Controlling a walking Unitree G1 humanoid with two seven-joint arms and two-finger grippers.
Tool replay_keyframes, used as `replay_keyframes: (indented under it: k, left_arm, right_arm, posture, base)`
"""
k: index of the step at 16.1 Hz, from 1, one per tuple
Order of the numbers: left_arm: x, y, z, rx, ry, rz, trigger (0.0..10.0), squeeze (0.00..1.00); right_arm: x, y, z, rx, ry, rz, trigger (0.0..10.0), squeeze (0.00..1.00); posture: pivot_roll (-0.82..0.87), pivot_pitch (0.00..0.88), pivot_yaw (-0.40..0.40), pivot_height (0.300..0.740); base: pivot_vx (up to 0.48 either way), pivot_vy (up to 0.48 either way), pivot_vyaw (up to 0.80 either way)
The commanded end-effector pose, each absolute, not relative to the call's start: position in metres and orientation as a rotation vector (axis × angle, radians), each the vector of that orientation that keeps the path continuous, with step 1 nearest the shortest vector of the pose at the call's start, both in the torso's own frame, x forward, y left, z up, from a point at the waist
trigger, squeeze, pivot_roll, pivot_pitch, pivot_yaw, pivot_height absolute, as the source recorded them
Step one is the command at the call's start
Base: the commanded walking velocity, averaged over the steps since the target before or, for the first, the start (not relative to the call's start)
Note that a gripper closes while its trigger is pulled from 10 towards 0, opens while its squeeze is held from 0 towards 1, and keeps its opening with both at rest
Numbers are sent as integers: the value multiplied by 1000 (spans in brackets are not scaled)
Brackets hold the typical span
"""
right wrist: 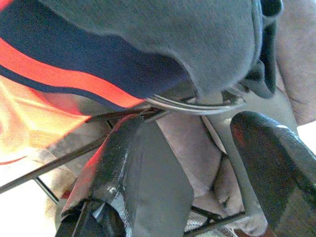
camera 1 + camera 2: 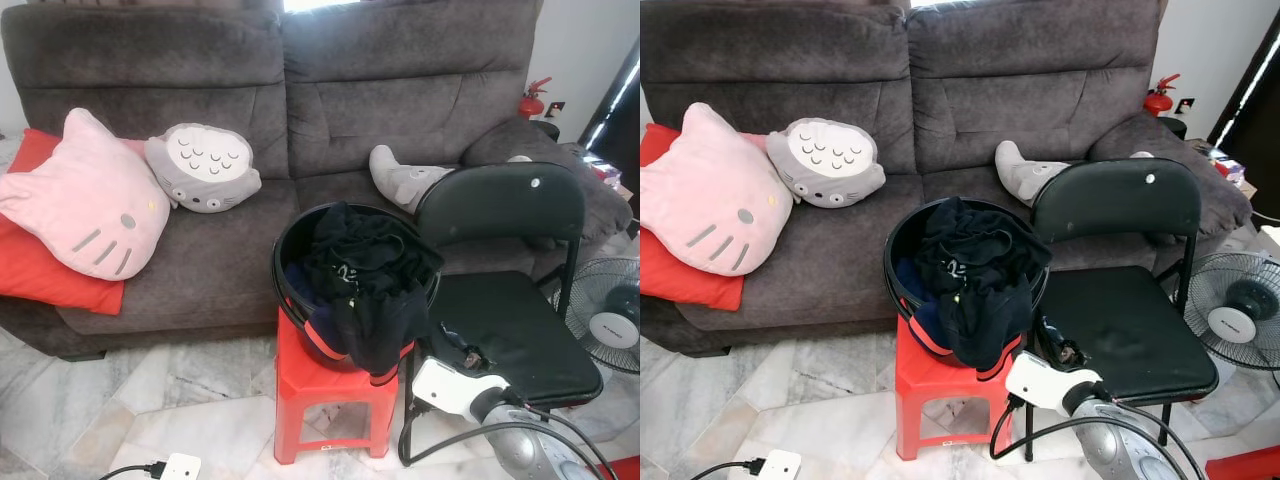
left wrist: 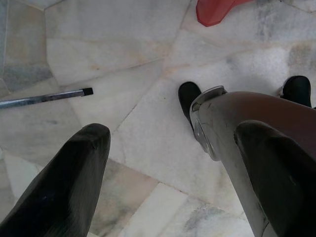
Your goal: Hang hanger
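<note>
Right gripper (image 2: 455, 352), fingers spread and grasping nothing, sits near the laundry basket (image 2: 300, 300) beside the black chair (image 2: 500, 200); hanging apparently not begun.

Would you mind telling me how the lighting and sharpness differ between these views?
Both eye views are evenly lit and sharp, with bright window glare above the sofa; left wrist view is clear on the marble floor, its near fingers soft; right wrist view is close and blurry, clothes out of focus, washed out at one edge.
</note>
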State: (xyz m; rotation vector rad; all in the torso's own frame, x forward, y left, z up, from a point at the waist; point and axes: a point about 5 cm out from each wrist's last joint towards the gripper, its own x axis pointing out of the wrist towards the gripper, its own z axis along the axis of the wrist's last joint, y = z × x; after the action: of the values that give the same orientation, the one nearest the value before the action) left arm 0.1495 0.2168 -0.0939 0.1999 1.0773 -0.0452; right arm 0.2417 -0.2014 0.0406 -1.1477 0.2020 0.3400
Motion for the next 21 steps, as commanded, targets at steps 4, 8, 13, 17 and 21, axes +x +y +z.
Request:
replay_keyframes:
  k: [4,8,13,17,21]
  left_arm:
    - [147,217,-95,209,1087,-48,10000,0]
    - [147,218,-95,209,1087,-47,10000,0]
    - [147,218,-95,212,1086,-48,10000,0]
    - [147,218,-95,212,1085,-46,10000,0]
    - [147,218,-95,211,1084,-47,10000,0]
  right_arm:
    - [246,-199,38,-1186,133,329,10000,0]
    - [249,-194,35,-1180,94,347,10000,0]
    - [253,-189,38,-1169,39,370,10000,0]
    - [257,-182,45,-1165,-17,375,10000,0]
    - [260,-181,49,-1161,-48,370,10000,0]
  posture:
    - [-72,0,-1,740]
    - [-70,0,1,740]
    - [-73,0,2,740]
    - [-72,0,3,740]
    - [-73,0,4,740]
  base:
    - [0,0,0]
    - [0,0,0]
    - [0,0,0]
    - [0,0,0]
    - [0,0,0]
